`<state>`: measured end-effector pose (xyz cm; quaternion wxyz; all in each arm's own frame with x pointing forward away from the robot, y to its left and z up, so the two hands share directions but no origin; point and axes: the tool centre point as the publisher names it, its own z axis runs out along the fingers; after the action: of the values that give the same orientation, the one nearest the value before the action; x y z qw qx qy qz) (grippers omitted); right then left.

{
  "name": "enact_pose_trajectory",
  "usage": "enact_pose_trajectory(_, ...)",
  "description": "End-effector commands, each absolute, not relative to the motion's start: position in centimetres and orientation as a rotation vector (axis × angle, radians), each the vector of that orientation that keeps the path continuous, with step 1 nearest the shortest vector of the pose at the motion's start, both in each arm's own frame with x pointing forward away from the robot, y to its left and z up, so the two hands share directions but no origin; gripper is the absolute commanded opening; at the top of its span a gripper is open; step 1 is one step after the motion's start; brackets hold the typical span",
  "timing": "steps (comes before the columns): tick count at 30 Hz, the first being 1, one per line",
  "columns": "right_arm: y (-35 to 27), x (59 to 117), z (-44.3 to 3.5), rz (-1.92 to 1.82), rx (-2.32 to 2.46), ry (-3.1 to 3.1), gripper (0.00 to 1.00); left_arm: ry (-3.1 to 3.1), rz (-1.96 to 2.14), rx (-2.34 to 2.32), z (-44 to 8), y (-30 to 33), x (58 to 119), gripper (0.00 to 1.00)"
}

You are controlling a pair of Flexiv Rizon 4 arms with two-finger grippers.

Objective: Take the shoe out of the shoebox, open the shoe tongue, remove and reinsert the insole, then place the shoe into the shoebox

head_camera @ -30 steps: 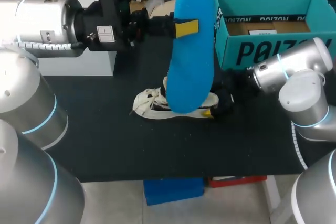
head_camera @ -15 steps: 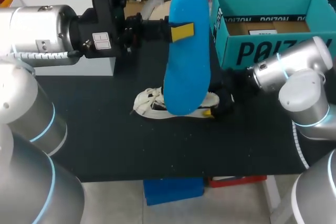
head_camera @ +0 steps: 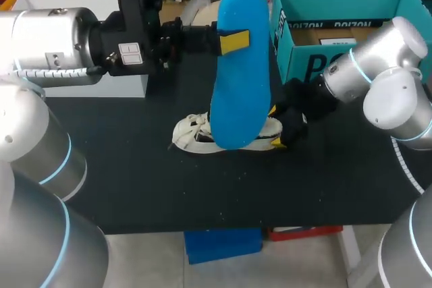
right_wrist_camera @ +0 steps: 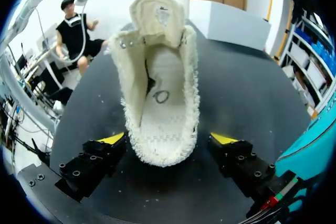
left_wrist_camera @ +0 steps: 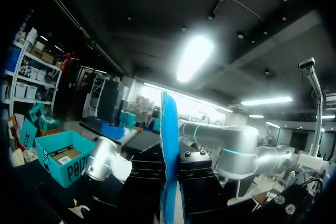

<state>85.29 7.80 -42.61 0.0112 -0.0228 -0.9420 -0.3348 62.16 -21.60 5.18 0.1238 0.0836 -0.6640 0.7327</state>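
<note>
noting large dark print across the front wall of the teal shoebox [head_camera: 302,65], its right part covered by the right arm [head_camera: 358,72]. a white sticker [head_camera: 335,40] on the box floor and a tag [right_wrist_camera: 160,11] inside the tongue of the shoe [right_wrist_camera: 157,93] are both too small to make out. left gripper [head_camera: 234,40] is clamped on the blue insole [head_camera: 239,92], held upright above the shoe; 1 yellow tip shows, the other is behind the insole. white shoe sits on the black table [head_camera: 135,180] before the box, its middle hidden by the insole. right gripper [right_wrist_camera: 168,139] is spread wide, 2 tips flanking the heel without touching it, holding nothing.
</note>
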Motion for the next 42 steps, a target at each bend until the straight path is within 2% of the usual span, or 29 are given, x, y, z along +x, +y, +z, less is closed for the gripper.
enact_pose_trajectory(1,7.8,84.6,-41.0,-0.858,-0.085,-3.015,1.00,-1.938,2.137,0.249,5.1,-21.7,62.0,0.00)
enact_pose_trajectory(13,9.3,84.7,-39.5,-0.434,0.007,-3.113,1.00,-1.938,2.137,0.249,5.1,-21.7,62.0,0.00)
enact_pose_trajectory(23,10.3,85.1,-40.1,-0.204,0.014,-3.117,1.00,-1.938,2.137,0.249,5.1,-21.7,62.0,0.00)
enact_pose_trajectory(42,11.7,84.5,-42.3,-0.074,-0.042,-3.115,1.00,-1.938,2.137,0.249,5.1,-21.7,62.0,0.00)
